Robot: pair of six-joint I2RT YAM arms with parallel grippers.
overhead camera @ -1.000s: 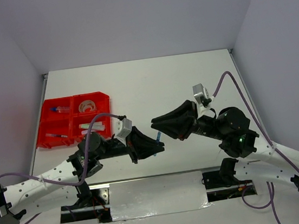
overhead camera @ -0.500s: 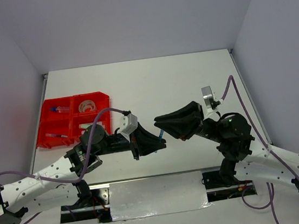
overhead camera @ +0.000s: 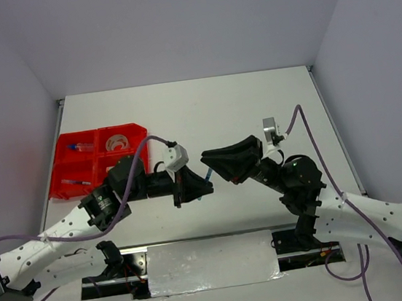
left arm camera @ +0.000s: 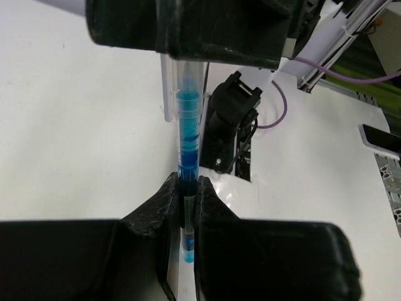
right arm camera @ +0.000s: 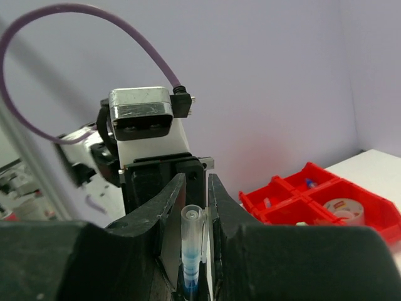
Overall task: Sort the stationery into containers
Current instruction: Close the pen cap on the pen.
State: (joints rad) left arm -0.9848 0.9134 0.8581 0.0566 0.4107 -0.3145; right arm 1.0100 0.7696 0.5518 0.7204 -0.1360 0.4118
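Top external: what is on the list?
— Item one, pen (overhead camera: 207,175): off the table (overhead camera: 254,107), in mid-air between my arms. My left gripper (overhead camera: 204,190) is clenched on its nearer end and my right gripper (overhead camera: 207,161) on its farther end. The two tips almost meet. Item two, tray (overhead camera: 143,137): far left of the table, with a tape roll (overhead camera: 118,141) in a rear compartment.

Left wrist: entry?
— Pen (left arm camera: 188,144): its long axis runs straight out from my left jaws to the right gripper (left arm camera: 188,37) opposite. My left fingers (left arm camera: 153,207) pinch the clear barrel low down. Blue ink shows in the stretch between the two grips.

Right wrist: entry?
— Pen (right arm camera: 192,251): open end up, pinched between my right fingers (right arm camera: 156,213). Tray (right arm camera: 326,204): beyond and to the right in this view, well apart from the pen.

Which way does it go, then?
— Judged: the tray lies on my left arm's side, so the left is the nearer carrier. The move turns on the right letting go and backing off along the pen's axis. While both are clenched, a sideways pull could twist the pen out of the left's pinch.
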